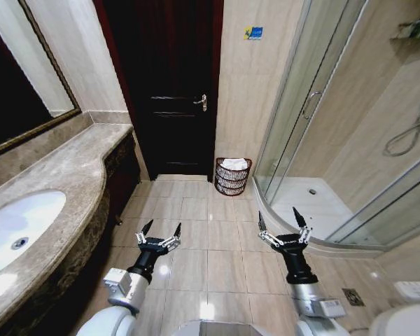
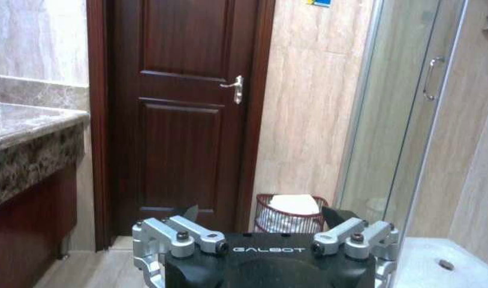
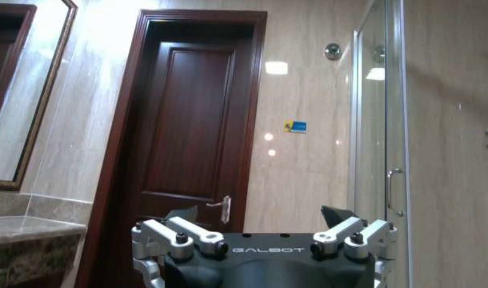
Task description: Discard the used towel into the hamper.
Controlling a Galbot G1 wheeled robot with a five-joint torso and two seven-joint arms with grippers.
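The hamper [image 1: 232, 177], a reddish-brown wire basket, stands on the floor against the far wall between the dark door and the shower. A white towel [image 1: 234, 164] lies inside it, showing above the rim. The left wrist view shows the hamper [image 2: 289, 219] and the towel [image 2: 296, 204] past my fingers. My left gripper [image 1: 161, 229] hangs open over the floor tiles, well short of the hamper, with nothing in it. My right gripper [image 1: 283, 222] is open too, empty, level with the left one, and in its own view the right gripper [image 3: 260, 216] faces the door.
A marble vanity [image 1: 63, 175] with a white sink [image 1: 17, 227] runs along the left under a mirror. The glass shower enclosure [image 1: 315, 126] curves in at the right. A closed dark wooden door [image 1: 169, 84] is straight ahead. A toilet edge [image 1: 406, 318] sits at the lower right. Tiled floor lies between.
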